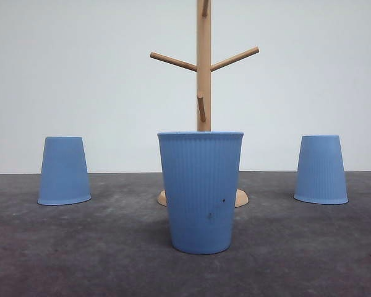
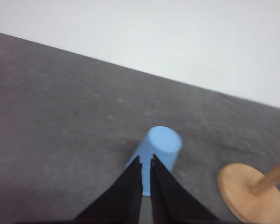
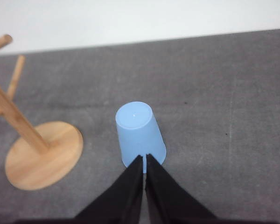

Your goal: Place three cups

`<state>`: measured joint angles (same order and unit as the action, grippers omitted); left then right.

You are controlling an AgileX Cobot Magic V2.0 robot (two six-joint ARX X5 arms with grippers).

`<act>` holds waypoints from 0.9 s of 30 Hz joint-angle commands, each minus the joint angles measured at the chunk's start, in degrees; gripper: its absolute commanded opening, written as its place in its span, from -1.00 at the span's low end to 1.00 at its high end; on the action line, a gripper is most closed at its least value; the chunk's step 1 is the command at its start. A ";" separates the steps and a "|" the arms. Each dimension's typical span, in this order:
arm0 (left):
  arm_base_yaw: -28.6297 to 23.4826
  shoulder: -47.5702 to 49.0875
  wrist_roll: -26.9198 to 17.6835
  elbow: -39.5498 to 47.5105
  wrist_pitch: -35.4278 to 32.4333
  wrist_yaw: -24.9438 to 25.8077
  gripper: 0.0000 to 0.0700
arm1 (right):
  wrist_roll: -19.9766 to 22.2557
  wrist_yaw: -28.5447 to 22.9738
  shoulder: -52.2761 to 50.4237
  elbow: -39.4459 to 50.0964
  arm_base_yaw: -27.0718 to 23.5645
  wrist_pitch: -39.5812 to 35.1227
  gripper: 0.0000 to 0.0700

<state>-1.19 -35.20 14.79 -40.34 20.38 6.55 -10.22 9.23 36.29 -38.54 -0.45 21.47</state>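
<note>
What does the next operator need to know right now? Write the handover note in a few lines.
Left tool: shut, empty, short of the left cup, which is upside down.
Right tool: shut, empty, short of the right cup, also upside down.
Cups in the front view: left cup and right cup inverted on the grey table, either side of the wooden rack. Middle cup stands upright, nearest the camera, in front of the rack's base.
Done: nothing visibly placed; the rack's pegs are bare.
Left: all three cups still to place, probably on the rack.
</note>
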 commanded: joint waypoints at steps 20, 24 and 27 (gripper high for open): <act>6.88 -28.04 -6.95 -9.75 5.62 4.09 -0.68 | 8.76 1.95 20.15 -9.40 -0.07 7.74 -0.78; 6.88 -28.04 -6.31 -9.75 5.86 4.09 0.30 | 8.76 1.95 20.17 -9.40 -0.07 8.62 0.66; 6.88 -28.04 -6.20 -9.75 5.73 4.09 0.49 | 8.76 2.23 20.17 -9.42 -0.07 8.68 1.00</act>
<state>5.54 -62.94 8.45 -49.06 26.70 10.48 -1.72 11.05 56.25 -47.42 -0.45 30.59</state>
